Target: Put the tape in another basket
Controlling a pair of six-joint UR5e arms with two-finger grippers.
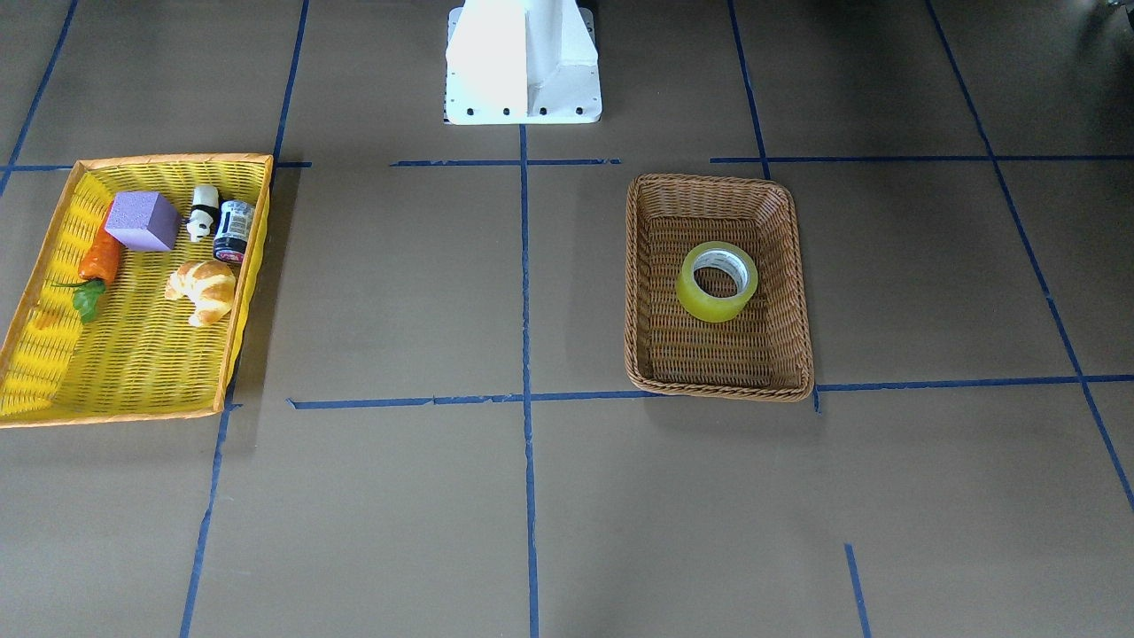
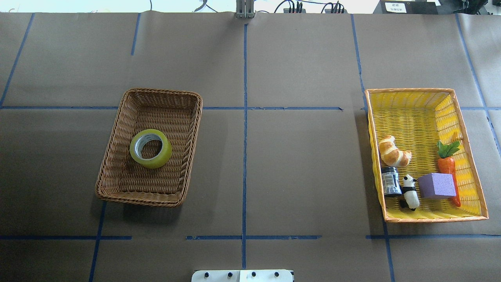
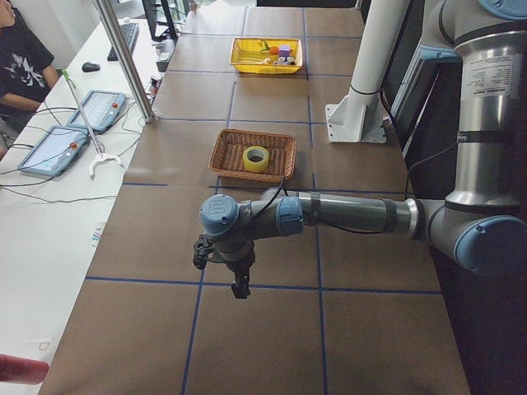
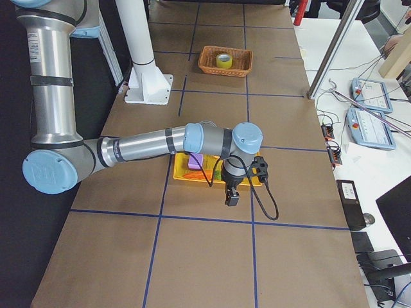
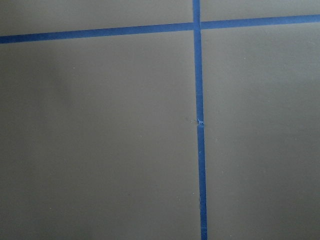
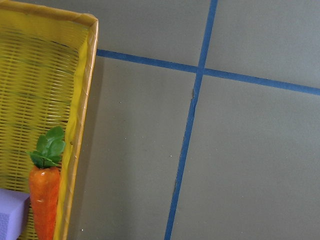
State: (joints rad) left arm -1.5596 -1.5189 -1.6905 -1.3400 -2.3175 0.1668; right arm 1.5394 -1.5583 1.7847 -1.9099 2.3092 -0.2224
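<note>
The tape (image 2: pixel 150 148) is seen lying flat in the middle of the basket (image 2: pixel 164 93), set in the counter's left half. Print shows on its white-grey core but cannot be read. The left gripper (image 3: pixel 240 288) is held over bare counter toward the left edge, and the right gripper (image 4: pixel 231 197) beside the yellow tray (image 2: pixel 411 91) toward the right edge. How wide either stands cannot be told.

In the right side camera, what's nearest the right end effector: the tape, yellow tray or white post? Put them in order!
1. yellow tray, right by the right end effector, partly behind the arm.
2. white post, midway along, by the robot.
3. tape, at the far end, in the brown basket.
</note>
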